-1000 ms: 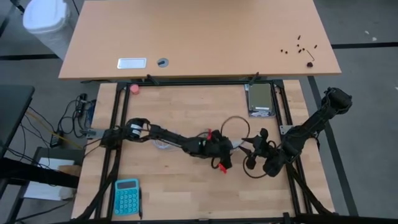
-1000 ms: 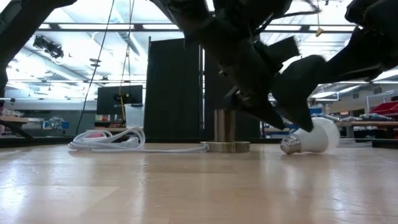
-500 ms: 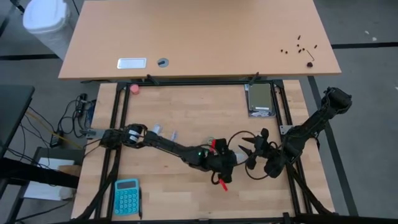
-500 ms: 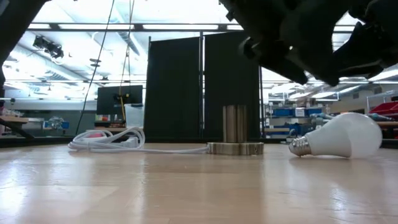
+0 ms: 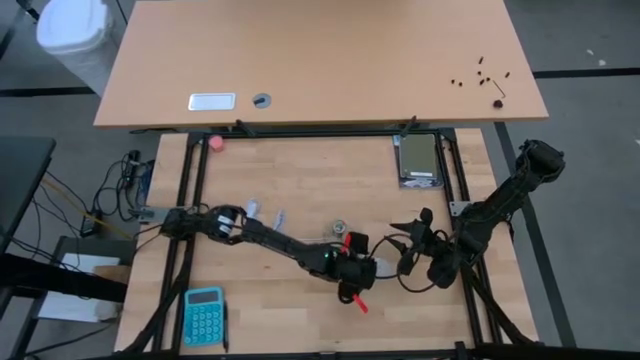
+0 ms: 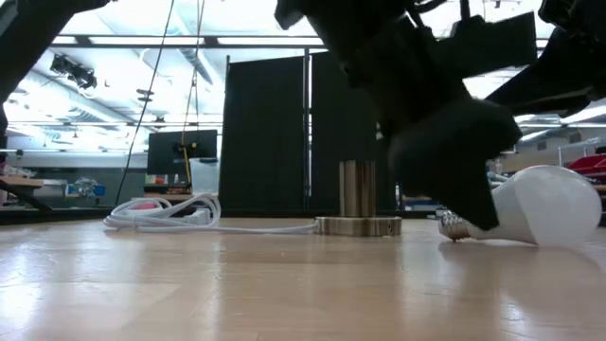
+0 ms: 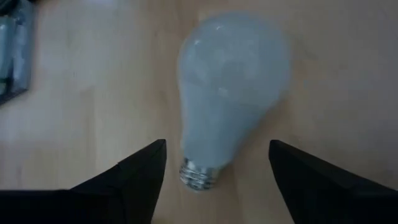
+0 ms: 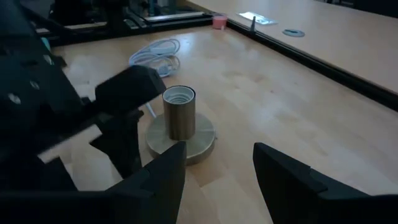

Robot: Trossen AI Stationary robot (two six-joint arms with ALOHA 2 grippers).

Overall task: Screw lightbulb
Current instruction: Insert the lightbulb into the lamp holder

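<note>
**Operator:** State the position of the work piece and of your pincers.

**Arm:** The small white frosted lightbulb with a silvery screw base (image 7: pixel 227 102) lies on its side on the pale wooden surface (image 5: pixel 300 170), just beside the round metallic socket with its upright threaded tube (image 8: pixel 180 121) and apart from it. My left pincer (image 7: pixel 214 163) hangs directly over the bulb with its fingers spread wide, one on each side of the neck near the screw base; nothing is gripped yet. My right pincer (image 8: pixel 217 163) waits on the far side of the socket from the coiled white cord (image 6: pixel 166 213), its fingers parted only a little and empty, looking at the socket mouth.

**Operator:** How should the pick-up be done?

**Arm:** My judgement:
1. Lower the left pincer straight down, keeping the bulb centred between the fingers, so neither pad nudges it first. A bulb on its side will probably roll.
2. Close on the frosted taper just above the threads, not on the threads. The screw base must stay bare for the socket.
3. Squeeze gently; the shell looks smooth, so it may slip or turn.
4. Lift, then tilt the bulb until the base points down at the socket tube.

**Operator:** Hazards?

**Arm:** My left arm crowds the socket in the low view; I would keep the base clear of it while lifting.
</note>
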